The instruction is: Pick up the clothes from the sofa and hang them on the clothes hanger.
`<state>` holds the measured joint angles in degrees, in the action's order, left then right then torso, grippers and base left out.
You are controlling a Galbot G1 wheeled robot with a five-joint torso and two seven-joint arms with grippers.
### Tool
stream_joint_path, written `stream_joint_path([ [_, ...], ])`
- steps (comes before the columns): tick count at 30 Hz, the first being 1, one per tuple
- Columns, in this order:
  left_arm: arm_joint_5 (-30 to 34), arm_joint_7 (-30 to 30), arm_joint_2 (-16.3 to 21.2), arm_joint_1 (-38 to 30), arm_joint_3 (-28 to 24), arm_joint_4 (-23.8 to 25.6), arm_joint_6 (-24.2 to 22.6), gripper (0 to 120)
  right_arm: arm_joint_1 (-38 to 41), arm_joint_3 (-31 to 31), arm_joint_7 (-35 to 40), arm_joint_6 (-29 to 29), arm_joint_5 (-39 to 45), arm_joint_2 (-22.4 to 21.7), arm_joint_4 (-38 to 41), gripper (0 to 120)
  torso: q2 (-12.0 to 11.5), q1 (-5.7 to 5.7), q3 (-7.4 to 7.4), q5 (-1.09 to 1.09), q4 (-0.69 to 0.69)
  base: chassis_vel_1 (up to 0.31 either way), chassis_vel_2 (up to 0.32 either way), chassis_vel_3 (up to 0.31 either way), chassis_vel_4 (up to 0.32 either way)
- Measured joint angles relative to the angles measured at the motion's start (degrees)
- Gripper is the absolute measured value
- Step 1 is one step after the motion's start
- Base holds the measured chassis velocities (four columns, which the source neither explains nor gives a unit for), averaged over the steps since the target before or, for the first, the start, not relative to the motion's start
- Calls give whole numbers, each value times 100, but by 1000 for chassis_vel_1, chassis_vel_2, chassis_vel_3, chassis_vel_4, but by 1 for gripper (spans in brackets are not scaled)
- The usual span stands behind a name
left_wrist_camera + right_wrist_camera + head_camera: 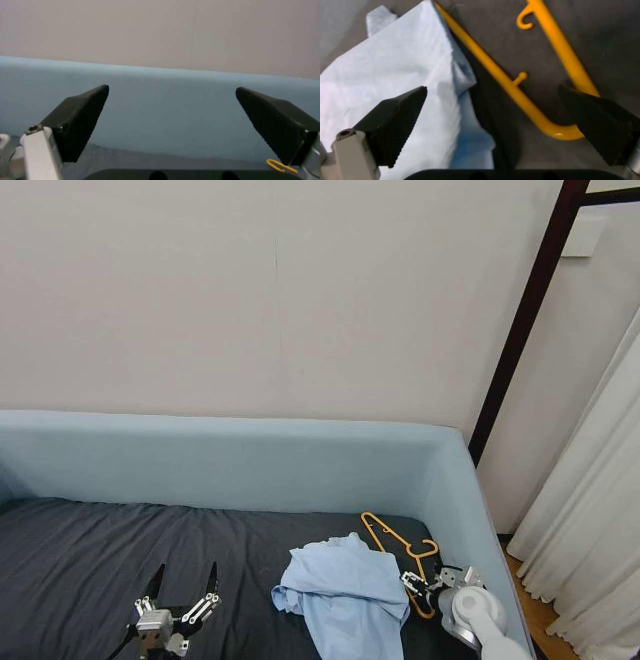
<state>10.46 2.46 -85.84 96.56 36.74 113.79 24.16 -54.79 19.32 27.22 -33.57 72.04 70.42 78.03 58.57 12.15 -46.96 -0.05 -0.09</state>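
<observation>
i'm hovering the right end effector (420, 583) wide over the hanger (395, 545), lower right, beside the shirt (345, 595) on the sofa (250, 460); closing here is risking snagging cloth. left end effector (185, 575) is idling wide, lower left.

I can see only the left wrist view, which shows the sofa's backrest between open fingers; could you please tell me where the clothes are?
Observer: A light blue shirt lies crumpled on the dark seat of the sofa, to the right of the left end effector.
Operator: Thank you. Where is the hanger, please?
Observer: The orange hanger lies flat on the seat, along the shirt's right edge and touching the cloth.
Operator: Is the other arm near it?
Observer: Yes. The right end effector is open just above the seat, with one finger over the shirt and the other over the hanger's bend.
</observation>
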Motion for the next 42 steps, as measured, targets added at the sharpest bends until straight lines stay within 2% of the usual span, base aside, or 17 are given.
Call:
stream_joint_path([
  [16, -124, -69, -71, 31, -7, -30, 122, 100, -50, -132, -121, 31, -313, 191, 63, 99, 1, 0, 0, 0, 1, 0, 0, 0, 0],
  [21, -128, -91, -71, -37, -23, -125, 140, 100, -48, -207, -217, 16, -453, 193, 58, 75, 1, 0, 0, 0, 1, 0, 0, 0, 0],
  [23, -133, -96, -76, -55, -36, -146, 147, 100, -51, -218, -227, 16, -480, 197, 59, 72, 1, 0, 0, -1, 1, 0, 0, 0, 0],
  [27, -139, -115, -84, -105, -76, -189, 151, 100, -62, -250, -269, 23, -562, 213, 60, 54, 1, 0, 0, 0, 1, 0, 0, 0, 0],
  [29, -138, -120, -82, -113, -79, -195, 151, 100, -64, -254, -276, 26, -575, 213, 60, 50, 1, 0, 0, 0, 1, 0, 0, 0, 0],
  [32, -135, -135, -56, -136, -81, -225, 158, 100, -74, -259, -270, 34, -575, 223, 91, 35, 1, 0, 0, 0, 1, 0, 0, 0, 0],
  [34, -135, -139, -48, -142, -81, -232, 159, 100, -77, -259, -265, 35, -573, 228, 101, 32, 1, 0, 0, 0, 1, 0, 0, 0, 0],
  [37, -128, -158, -29, -165, -88, -249, 168, 100, -115, -258, -261, 43, -578, 241, 156, 18, 1, 0, 0, 0, 1, 0, 0, 0, 0],
  [39, -128, -165, -24, -172, -96, -252, 169, 100, -129, -257, -266, 48, -587, 243, 174, 15, 1, 0, 0, 0, 1, 0, 0, 0, 0],
  [42, -126, -198, -2, -189, -119, -269, 173, 100, -183, -260, -347, 163, -634, 246, 257, 1, 1, -1, 0, 0, 1, 0, 0, 0, 0],
])
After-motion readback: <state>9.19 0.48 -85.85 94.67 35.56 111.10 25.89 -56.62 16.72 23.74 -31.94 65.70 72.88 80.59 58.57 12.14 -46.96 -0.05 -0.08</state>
